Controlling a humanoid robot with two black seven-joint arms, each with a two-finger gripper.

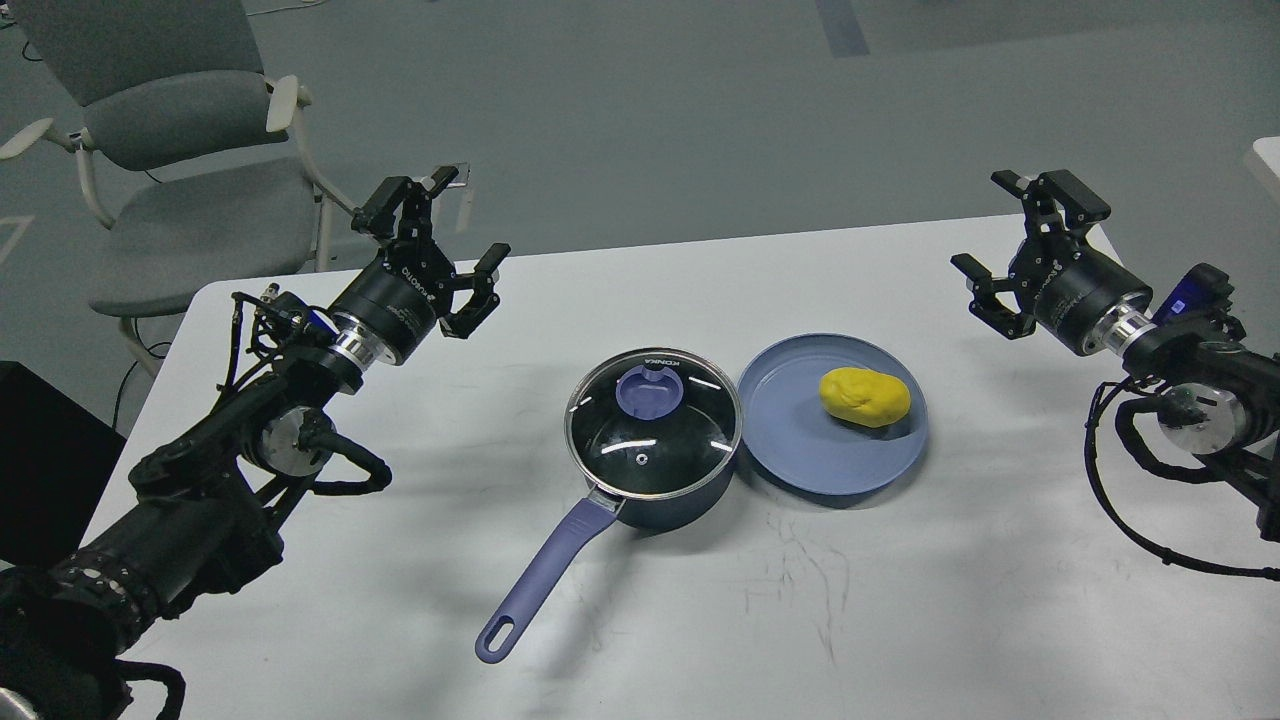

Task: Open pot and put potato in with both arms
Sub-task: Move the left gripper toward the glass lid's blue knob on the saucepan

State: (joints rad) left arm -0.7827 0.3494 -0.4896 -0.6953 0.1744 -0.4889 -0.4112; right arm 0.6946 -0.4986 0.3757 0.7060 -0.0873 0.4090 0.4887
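The dark navy pot (668, 500) stands at the table's middle, its long periwinkle handle (545, 565) pointing toward the near left. A glass lid (650, 440) with a periwinkle knob (650, 391) covers it. The yellow potato (865, 396) lies on a flat blue plate (800, 450) touching the pot's right side. My left gripper (440, 245) hovers open above the table's far left, well away from the pot. My right gripper (1010, 245) hangs open at the far right, apart from the plate. Neither gripper holds anything.
The white table (700, 620) carries faint scuff marks near the front. A grey chair (170, 150) stands behind the table's far left corner. A black box (45, 460) sits left of the table. Grey floor lies beyond the far edge.
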